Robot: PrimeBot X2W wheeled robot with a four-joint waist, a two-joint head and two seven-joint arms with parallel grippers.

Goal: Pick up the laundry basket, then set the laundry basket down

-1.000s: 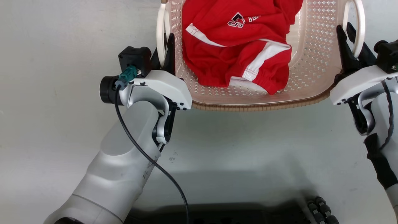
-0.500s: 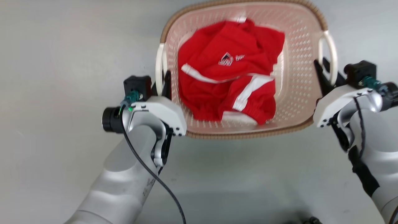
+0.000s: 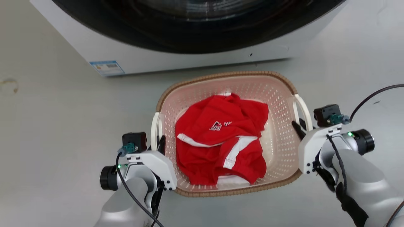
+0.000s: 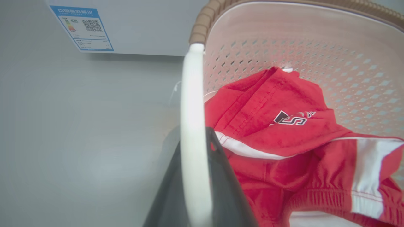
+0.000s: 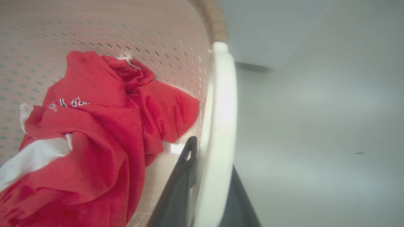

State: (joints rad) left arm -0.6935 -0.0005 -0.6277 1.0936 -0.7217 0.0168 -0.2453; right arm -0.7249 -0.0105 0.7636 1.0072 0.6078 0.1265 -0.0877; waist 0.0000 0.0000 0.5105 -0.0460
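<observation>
The laundry basket (image 3: 221, 76), pale pink with a brown woven rim, sits in the middle of the head view between both arms. My left gripper (image 3: 157, 142) is shut on its left white handle (image 3: 153, 129). In the left wrist view that handle (image 4: 192, 119) runs between my dark fingers (image 4: 222, 183). On the other side, my right gripper (image 3: 301, 125) is shut on the right white handle (image 3: 303, 108). The right wrist view shows the handle (image 5: 219, 119) between the fingers (image 5: 178, 189). I cannot tell whether the basket's base touches the floor.
A red garment with white stripes (image 3: 221, 142) lies in the basket. Just beyond the basket stands a white washer (image 3: 189, 60) with a dark round door and a blue label (image 3: 107, 67). Grey floor lies left and right. A black cable (image 3: 372, 96) loops above my right wrist.
The head camera has moved, so the basket now looks smaller and lower in the picture and the washer has come into view. Both grippers stay shut on the handles.
</observation>
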